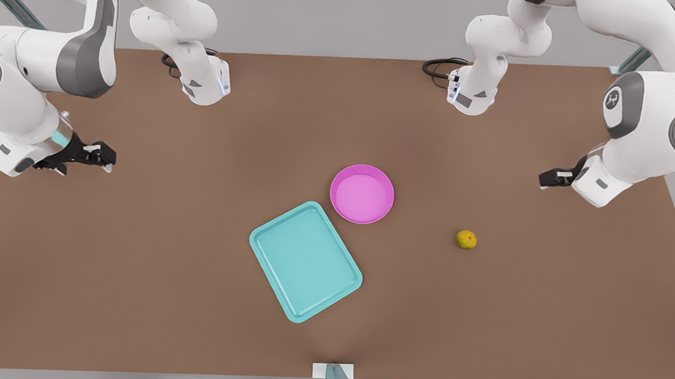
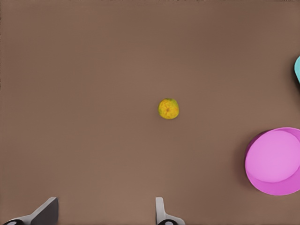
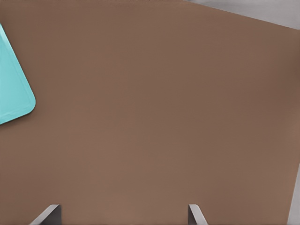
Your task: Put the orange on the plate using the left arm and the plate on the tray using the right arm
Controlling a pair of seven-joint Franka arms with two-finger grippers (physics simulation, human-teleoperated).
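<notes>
Front view is showing the small round yellow-orange fruit [image 1: 467, 239] lying on the brown surface [image 1: 133, 271], well apart from the round bright pink plate [image 1: 362, 194], whose rim is just beside the light teal rectangular tray [image 1: 305, 261]. Left gripper [image 1: 552, 178], at the front view's right, is hovering with jaws apart; left wrist view is seeing the orange [image 2: 168, 108] ahead. Right gripper [image 1: 94, 155] is waiting at the other side, jaws apart too. I think the left gripper should be descending straight over the orange, centring it between the fingers [image 2: 160, 212], because it is rolling easily.
</notes>
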